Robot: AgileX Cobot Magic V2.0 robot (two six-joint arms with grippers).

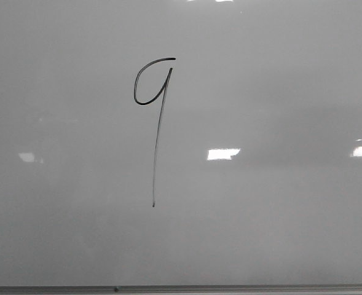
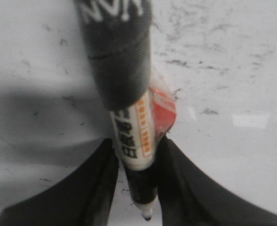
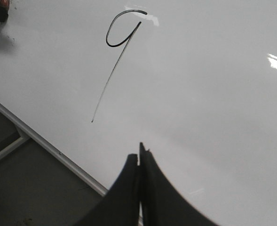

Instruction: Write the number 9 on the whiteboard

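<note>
Evidently the left gripper (image 2: 134,162) has its jaws clamped on the marker (image 2: 137,141) while the right gripper (image 3: 139,160) has its jaws pressed together empty, and with the 9 (image 1: 152,117) complete mid-whiteboard (image 1: 279,221), keep the tip lifted to avoid stray marks.

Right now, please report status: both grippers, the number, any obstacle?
Left gripper shut on marker, tip off the board. Right gripper shut, empty. Number 9 complete on whiteboard. No obstacle seen.

Dark floor (image 3: 30,188), pale frame bar (image 3: 6,148), bright overhead light glares (image 1: 222,153)
</note>
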